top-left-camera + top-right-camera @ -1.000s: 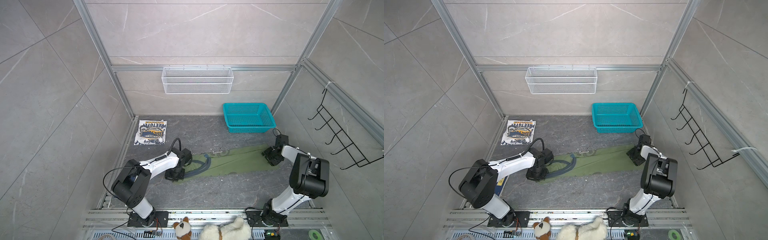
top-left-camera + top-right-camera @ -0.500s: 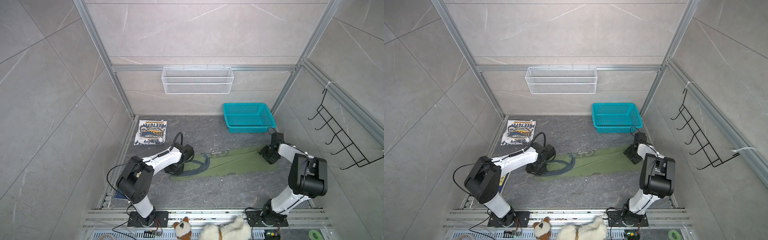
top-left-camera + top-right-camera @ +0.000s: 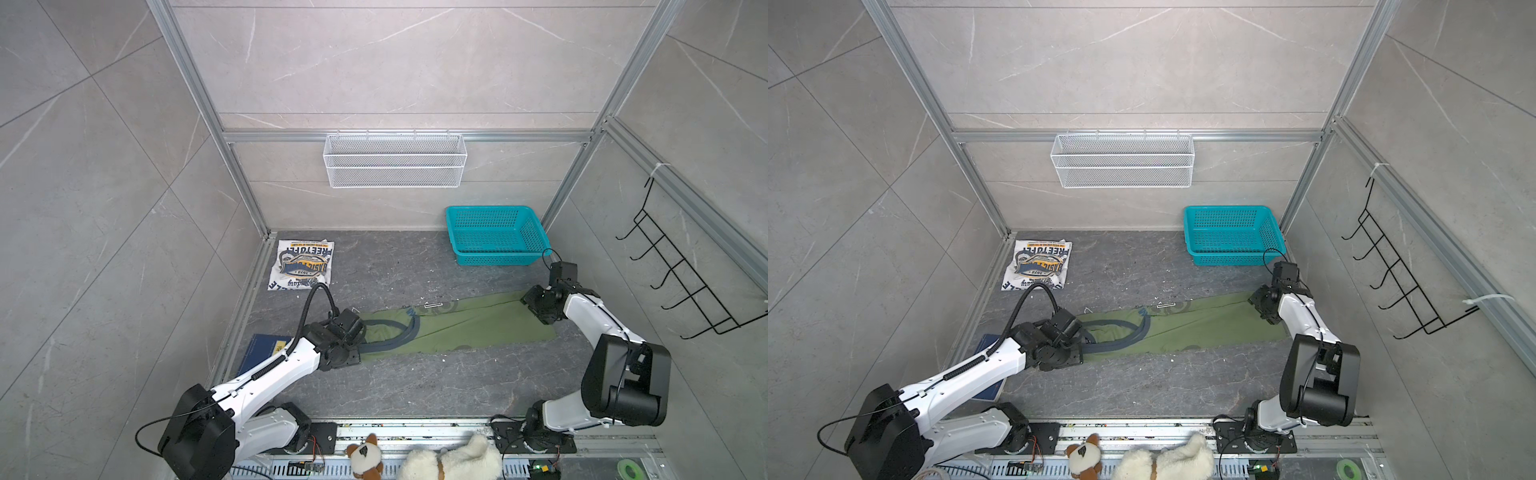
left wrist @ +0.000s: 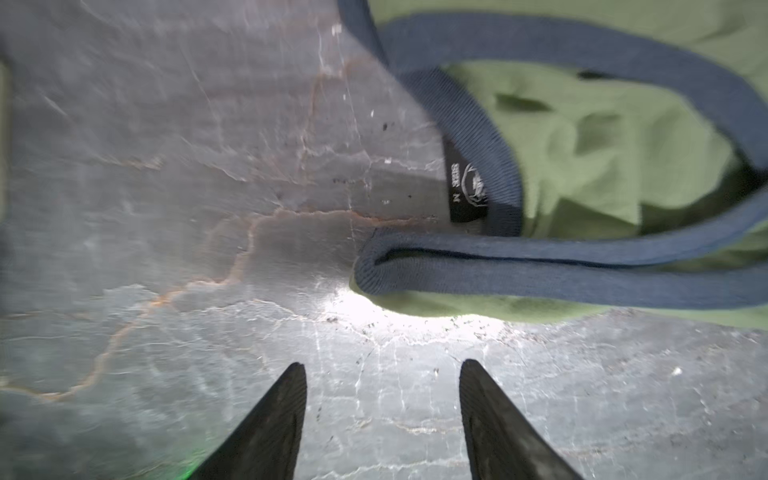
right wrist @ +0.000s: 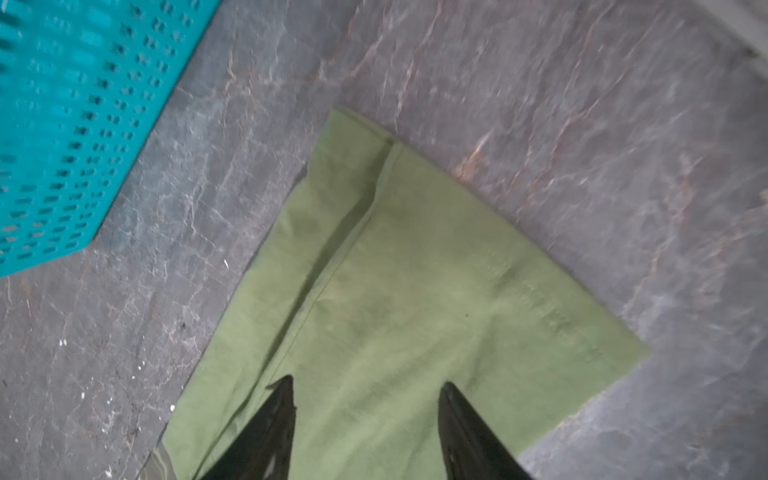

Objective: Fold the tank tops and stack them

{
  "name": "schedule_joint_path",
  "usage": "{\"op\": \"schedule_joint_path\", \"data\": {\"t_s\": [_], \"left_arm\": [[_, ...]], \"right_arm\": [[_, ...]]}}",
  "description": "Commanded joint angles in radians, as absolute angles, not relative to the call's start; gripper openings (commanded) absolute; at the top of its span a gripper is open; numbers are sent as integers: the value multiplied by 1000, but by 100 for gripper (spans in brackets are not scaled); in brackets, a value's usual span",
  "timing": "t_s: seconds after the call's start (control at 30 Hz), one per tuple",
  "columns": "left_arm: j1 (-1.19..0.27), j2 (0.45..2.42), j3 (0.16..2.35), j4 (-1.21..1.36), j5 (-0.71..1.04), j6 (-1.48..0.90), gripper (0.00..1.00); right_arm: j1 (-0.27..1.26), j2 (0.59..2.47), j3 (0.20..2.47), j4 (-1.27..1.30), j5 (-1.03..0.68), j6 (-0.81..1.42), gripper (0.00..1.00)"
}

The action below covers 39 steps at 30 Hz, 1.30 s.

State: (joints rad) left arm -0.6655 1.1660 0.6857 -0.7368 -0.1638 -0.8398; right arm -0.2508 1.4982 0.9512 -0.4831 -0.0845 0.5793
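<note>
- The white tank top lies at ten o'clock on the floor, folded to a compact rectangle with the print up. I judge that one finished.
- Your left gripper stands open and empty over bare floor, just short of the navy strap loops. Nothing is between its fingers.
- The green tank top lies flat across the middle, running from nine to three o'clock as a long narrow strip, with straps toward nine and hem toward three. It appears folded lengthwise only. The cross folds and the stacking on the white one remain.
- Your right gripper is likewise open over the hem end, pinching nothing. I cannot tell whether its tips touch the cloth.
- Surroundings:
  - A blue book at eight o'clock, partly under the left arm.
  - A wire shelf on the back wall at twelve.
  - A teal basket at two, near the hem but apart.
  - A hook rack on the side wall at three.
  - Plush toys at six, by the rail.
- Obstruction: the left arm's cable loop arches just beside the white top. Mind it when you carry the green one over.
</note>
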Motion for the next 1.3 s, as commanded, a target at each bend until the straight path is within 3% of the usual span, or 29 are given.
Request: {"op": "schedule_joint_path", "data": {"t_s": [0.0, 0.37, 0.5, 0.63, 0.87, 1.03, 1.2, 1.27], "left_arm": [[-637, 1173, 656, -606, -122, -920, 57], [-566, 1241, 580, -435, -69, -879, 47], [-552, 1278, 567, -404, -52, -861, 37], [-550, 1277, 588, -453, -107, -821, 19], [-550, 1213, 649, -587, -281, -742, 4], [-550, 1135, 623, -606, -382, -745, 3], [-550, 1183, 620, -602, -327, -747, 5], [-551, 1212, 617, -596, -289, -755, 11]], "right_arm": [[-245, 1512, 929, -492, -146, 571, 58], [-233, 1531, 886, -456, -167, 567, 58], [-219, 1566, 881, -447, -161, 570, 57], [-207, 1625, 875, -442, -158, 579, 58], [-208, 1725, 901, -458, -119, 599, 57], [-207, 1724, 908, -459, -92, 602, 57], [-201, 1698, 909, -459, -107, 591, 57], [-193, 1683, 914, -462, -116, 581, 57]]}}
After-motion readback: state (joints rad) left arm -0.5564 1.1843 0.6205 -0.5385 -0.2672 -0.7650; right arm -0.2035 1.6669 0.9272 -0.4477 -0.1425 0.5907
